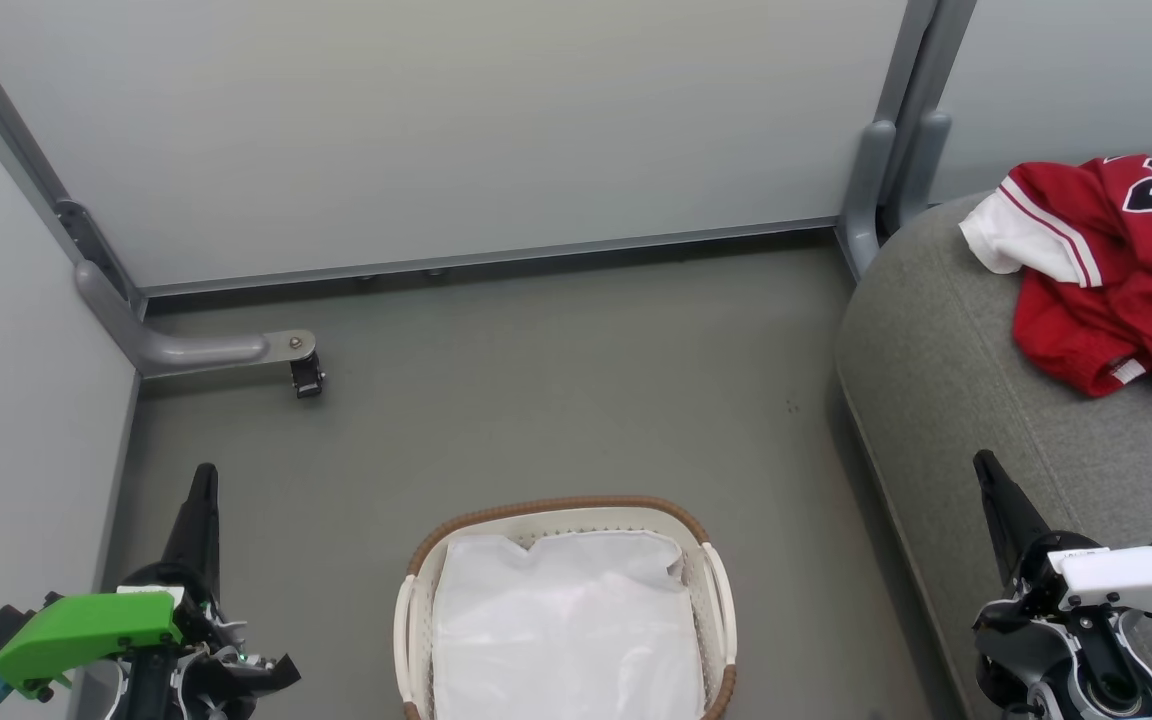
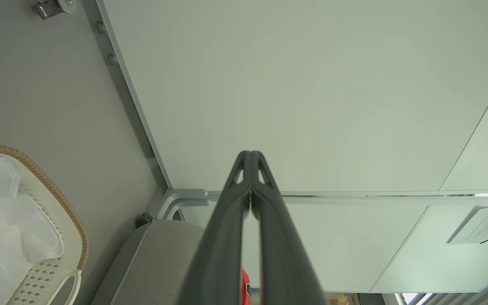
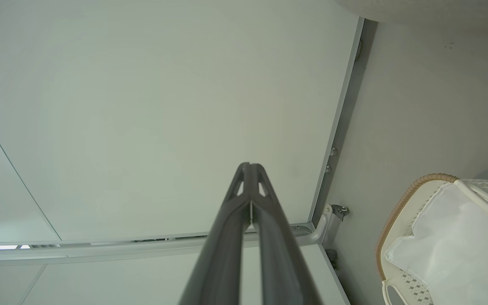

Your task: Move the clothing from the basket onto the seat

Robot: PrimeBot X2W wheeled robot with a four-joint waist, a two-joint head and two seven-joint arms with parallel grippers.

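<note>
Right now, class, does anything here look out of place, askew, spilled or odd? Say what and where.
Nothing serious. The clothing lies in a crumpled heap on the seat, not laid flat. The basket stands upright on the floor, its white lining a little rumpled. Nothing is spilled.

Floor (image 1: 556, 380): open ahead of me. Basket (image 1: 566, 505): centre, near. Seat (image 1: 936, 400): bulk on my right. Partition panels (image 1: 436, 130): wall off back and left; bracket foot (image 1: 216, 350) juts in.

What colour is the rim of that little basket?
Brown woven rim on the white basket; clearest in head view.
</note>
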